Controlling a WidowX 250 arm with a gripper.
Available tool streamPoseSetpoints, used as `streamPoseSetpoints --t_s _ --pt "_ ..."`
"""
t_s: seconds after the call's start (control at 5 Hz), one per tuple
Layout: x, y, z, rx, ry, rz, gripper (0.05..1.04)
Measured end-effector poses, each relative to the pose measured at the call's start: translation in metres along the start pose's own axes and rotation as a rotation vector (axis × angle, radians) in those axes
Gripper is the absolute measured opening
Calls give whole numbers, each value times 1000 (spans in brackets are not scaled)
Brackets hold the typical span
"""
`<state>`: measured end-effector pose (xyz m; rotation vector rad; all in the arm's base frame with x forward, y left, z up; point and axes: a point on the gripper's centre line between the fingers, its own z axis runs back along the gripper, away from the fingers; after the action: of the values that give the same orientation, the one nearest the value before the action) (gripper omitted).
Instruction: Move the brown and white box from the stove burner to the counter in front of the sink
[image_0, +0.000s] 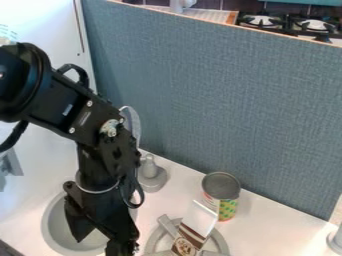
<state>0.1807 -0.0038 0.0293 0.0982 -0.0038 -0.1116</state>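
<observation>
The arm (50, 92) is finished in black, with a bulky, rounded joint housing (23, 75) and a straight-sided link. Small silver screws (89, 103) are set into the link, which is marked with a small pale label (67, 109). A round metallic part (111, 128) is mounted at the next joint. Black cables (81, 74) are looped outside, and the lower section is ringed by a thin, pale band (97, 190).

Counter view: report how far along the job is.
Possibly done: the brown-and-white packet stands at the round grey burner. In hand: nothing visible; the gripper hangs near the grey basin. Left: can't tell; the tin stands behind the packet.
</observation>
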Motion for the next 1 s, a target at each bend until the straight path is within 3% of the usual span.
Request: streamPoseSetpoints --t_s 0.2,0.4,1.0 --pt "-2 -1 -2 -2 11 -2 1001" --pt "7 -6 7 -40 7 -12 1001" --pt "57 -26 21 -50 -48 -40 1001"
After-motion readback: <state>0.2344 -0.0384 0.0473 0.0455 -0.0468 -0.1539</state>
